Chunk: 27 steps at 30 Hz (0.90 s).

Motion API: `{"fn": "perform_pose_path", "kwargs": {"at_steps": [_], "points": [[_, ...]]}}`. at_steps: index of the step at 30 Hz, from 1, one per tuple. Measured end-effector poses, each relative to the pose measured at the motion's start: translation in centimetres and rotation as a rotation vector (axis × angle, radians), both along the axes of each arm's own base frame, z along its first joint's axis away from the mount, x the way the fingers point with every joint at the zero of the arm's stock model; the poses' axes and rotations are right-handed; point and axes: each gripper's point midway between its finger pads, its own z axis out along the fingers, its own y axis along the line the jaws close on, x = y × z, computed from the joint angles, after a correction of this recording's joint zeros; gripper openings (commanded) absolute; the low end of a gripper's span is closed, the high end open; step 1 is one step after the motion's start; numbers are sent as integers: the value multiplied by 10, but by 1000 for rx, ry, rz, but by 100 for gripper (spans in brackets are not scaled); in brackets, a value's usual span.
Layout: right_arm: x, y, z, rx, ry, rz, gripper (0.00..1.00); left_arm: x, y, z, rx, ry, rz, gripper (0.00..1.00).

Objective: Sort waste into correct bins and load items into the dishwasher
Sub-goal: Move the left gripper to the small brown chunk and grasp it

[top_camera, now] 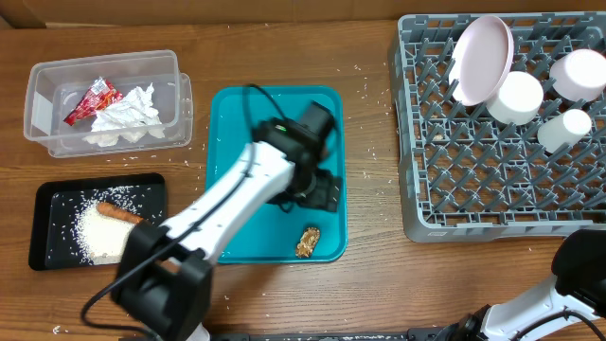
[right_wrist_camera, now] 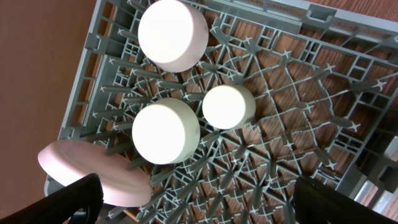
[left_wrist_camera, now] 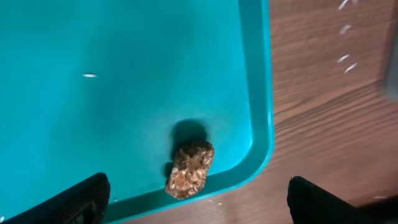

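Left end effector (left_wrist_camera: 202, 200) is hovering spread over food scrap (left_wrist_camera: 189, 169) at lower centre. Probably lining up a bin pick

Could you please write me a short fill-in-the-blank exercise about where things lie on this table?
1. The brown food scrap lies on a flat tray coloured ____.
2. The carrot and rice lie in a shallow tray coloured ____.
3. The dish rack holds a plate, a cup and ____ bowls.
Missing words: teal; black; two.
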Motion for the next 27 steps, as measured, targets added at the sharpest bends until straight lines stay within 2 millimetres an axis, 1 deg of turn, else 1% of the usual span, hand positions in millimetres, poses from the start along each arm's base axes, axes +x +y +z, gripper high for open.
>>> {"fn": "perform_pose_path", "kwargs": {"at_steps": [5,9,12,14,17,22,27], "points": [[0,0,0,0,1,0,100,-15,-8,-35,124,35,-89,87],[0,0,0,0,1,0,100,-25,-3,-59,202,98,-115,84],[0,0,0,0,1,0,100,-32,5,-71,252,147,-121,82],[0,0,0,0,1,0,100,-37,10,-76,282,179,-124,81],[0,0,0,1,1,0,100,-41,13,-81,299,200,-125,80],[0,0,0,0,1,0,100,-42,14,-81,303,207,-126,67],[0,0,0,0,1,0,100,-45,11,-81,282,225,-124,55]]}}
